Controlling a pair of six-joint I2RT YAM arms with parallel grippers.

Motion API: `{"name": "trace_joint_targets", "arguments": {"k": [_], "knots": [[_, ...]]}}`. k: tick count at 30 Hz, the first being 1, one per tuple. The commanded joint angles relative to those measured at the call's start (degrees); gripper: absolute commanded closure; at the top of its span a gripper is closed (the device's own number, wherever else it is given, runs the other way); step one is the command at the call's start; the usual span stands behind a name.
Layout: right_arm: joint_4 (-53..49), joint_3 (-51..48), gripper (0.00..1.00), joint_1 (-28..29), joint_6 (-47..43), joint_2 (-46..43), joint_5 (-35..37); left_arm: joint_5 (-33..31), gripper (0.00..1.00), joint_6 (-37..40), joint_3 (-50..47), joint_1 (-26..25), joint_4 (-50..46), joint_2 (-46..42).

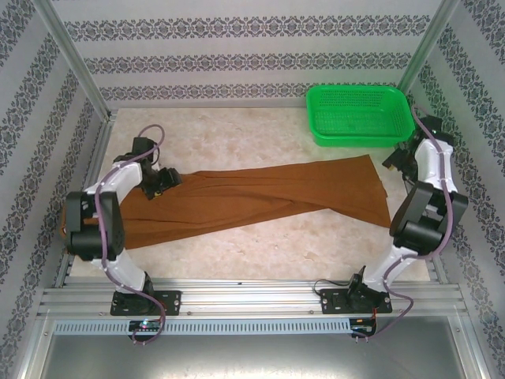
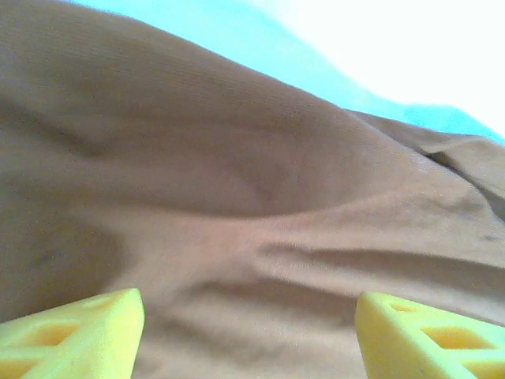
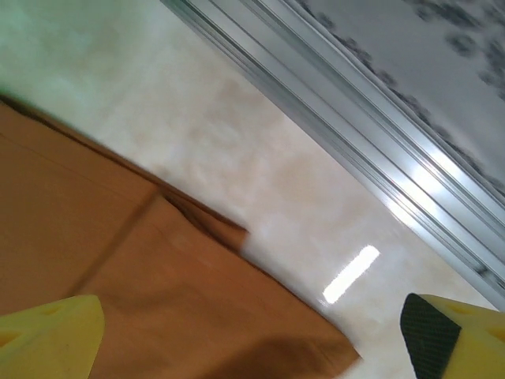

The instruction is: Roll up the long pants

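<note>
- Long pants lie flat across the tabletop, left edge to right.
- Left jaws released over cloth; right jaws released over the right-end corner.
- Pinch both layers, roll tight and straight.

Pale marbled table, long pants flat across it, green basket at far right corner.

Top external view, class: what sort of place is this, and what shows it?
Likely a robot lab test cell: an aluminium frame boxes a table, patterned backdrop panels stand as walls, and a left arm and right arm are bolted at its edge.
</note>
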Motion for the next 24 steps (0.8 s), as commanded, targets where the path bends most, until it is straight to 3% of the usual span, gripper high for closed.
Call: {"name": "trace_joint_targets", "arguments": {"k": [1,2,3,4,5,6,9,15,20,24], "knots": [[0.51,3.85,0.02,1.77,1.70,4.32,-3.90,-7.71,0.27,-1.54,-2.06,0.68,-7.87,-9.83],[1.78,3.85,0.03,2.36,1.90,4.49,-4.53,-9.96,0.34,-2.81,-3.18,0.76,-8.77,-12.85],[2.69,4.15,0.06,3.09,2.41,4.80,-5.21,-12.35,0.67,-5.00,-4.93,1.08,-9.38,-16.35],[3.98,4.27,0.18,3.72,2.53,5.16,-6.74,-13.35,0.94,-7.12,-6.83,1.52,-9.72,-19.94],[5.17,4.32,0.47,4.26,2.51,5.56,-9.09,-13.29,1.00,-8.53,-8.51,2.00,-9.87,-22.11],[5.95,4.52,1.00,4.88,2.56,6.21,-11.23,-13.20,1.00,-9.81,-10.20,2.44,-10.16,-24.22],[6.13,5.88,1.00,7.27,1.04,9.03,-12.93,-12.38,1.00,-11.51,-13.09,3.35,-9.43,-24.10],[5.57,8.05,1.00,9.40,-0.23,15.79,-19.06,-10.57,1.00,-12.44,-13.73,3.56,-3.08,-12.43],[4.01,6.11,1.00,10.51,-0.81,17.33,-17.44,-10.12,1.00,-12.91,-13.62,4.58,-1.86,-8.01],[4.02,3.57,1.00,10.44,-0.99,17.00,-15.13,-8.33,1.00,-11.89,-15.83,9.03,-0.71,-8.61]]}}
